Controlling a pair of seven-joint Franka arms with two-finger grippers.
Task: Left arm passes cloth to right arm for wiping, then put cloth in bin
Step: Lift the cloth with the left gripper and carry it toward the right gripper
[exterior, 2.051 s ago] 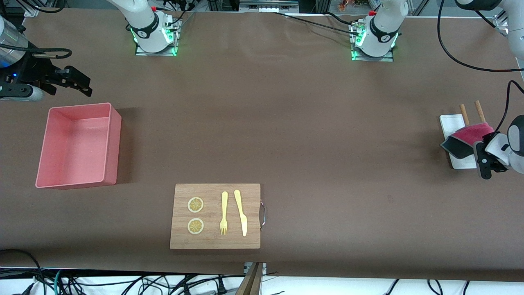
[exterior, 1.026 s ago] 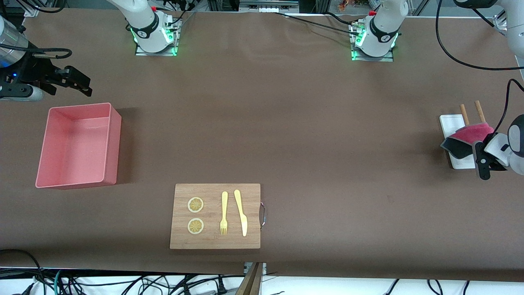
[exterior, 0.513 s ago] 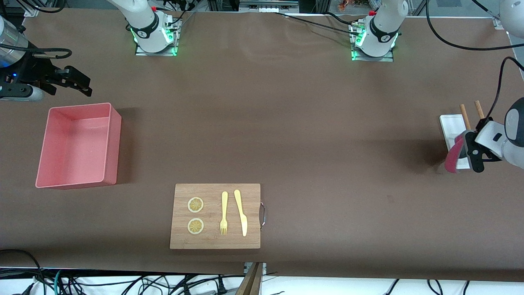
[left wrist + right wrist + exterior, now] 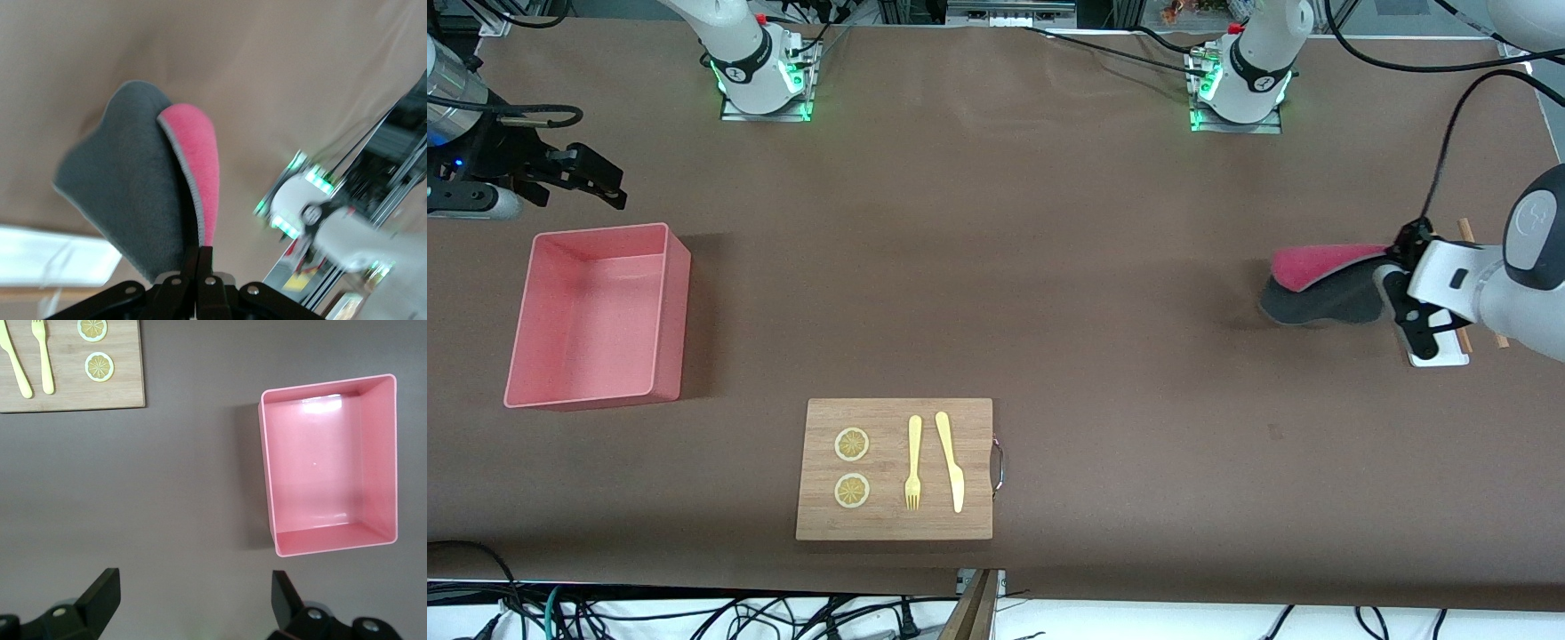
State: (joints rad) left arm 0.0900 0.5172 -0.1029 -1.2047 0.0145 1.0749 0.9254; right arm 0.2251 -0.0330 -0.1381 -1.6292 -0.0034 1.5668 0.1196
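We log left end effector [image 4: 1394, 293] clamped on cloth [image 4: 1320, 283], aloft over bench [image 4: 1049, 267] at left arm's end | right end effector [image 4: 569, 173] spread wide, empty, waiting beside bin [image 4: 596, 311]

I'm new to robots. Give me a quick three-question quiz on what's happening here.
1. True or false: the left gripper is shut on the cloth.
2. What lies in the bin? A) the cloth B) a fork C) nothing
3. Fill in: the fork and knife lie on the wooden ____.

Key
1. True; the cloth hangs from it in the air, at the left arm's end of the table.
2. C; the open right gripper waits above the table beside the bin.
3. board, with two lemon slices.
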